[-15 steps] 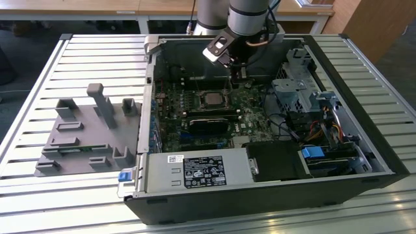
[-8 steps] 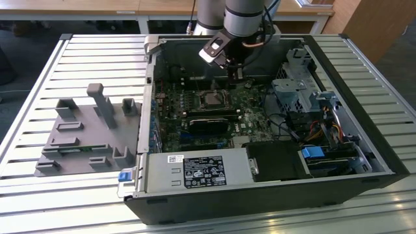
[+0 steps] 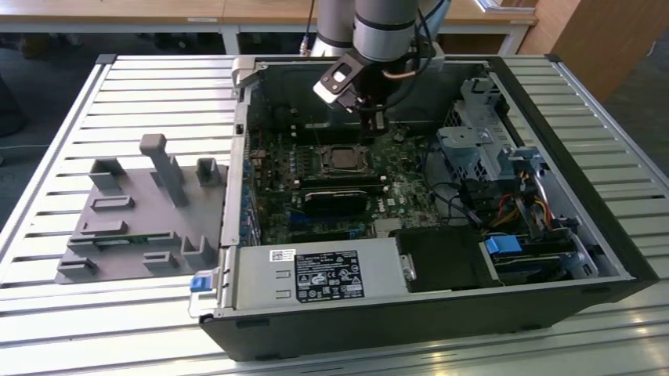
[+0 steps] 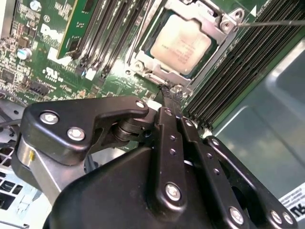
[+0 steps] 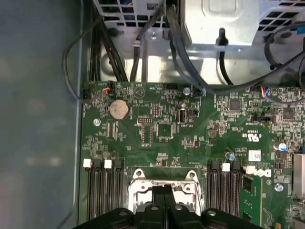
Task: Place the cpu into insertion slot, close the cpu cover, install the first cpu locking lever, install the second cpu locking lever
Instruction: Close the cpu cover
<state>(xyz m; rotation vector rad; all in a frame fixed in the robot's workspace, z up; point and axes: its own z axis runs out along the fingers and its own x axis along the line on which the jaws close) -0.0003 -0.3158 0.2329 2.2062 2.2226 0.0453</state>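
The cpu (image 4: 183, 40) lies flat in the insertion slot (image 3: 341, 160) on the green motherboard inside the open computer case. The silvery cpu cover (image 4: 209, 21) is down over it, framing the chip's grey top. A thin metal lever rod (image 4: 276, 21) runs away from one socket corner. My gripper (image 4: 170, 93) is shut, its black fingers pressed together with nothing seen between them, the tips right at the socket's edge. In the exterior view the gripper (image 3: 372, 124) hangs just behind the socket toward the exterior view's right. In the first wrist view the gripper (image 5: 162, 191) overlaps the socket frame.
Memory slots (image 5: 102, 191) flank the socket on both sides. A black card (image 3: 337, 196) lies in front of it, the labelled power supply box (image 3: 319, 274) nearer still. Drive cages and cables (image 3: 491, 157) fill the case's right side. A grey fixture (image 3: 136, 211) stands outside on the slatted table.
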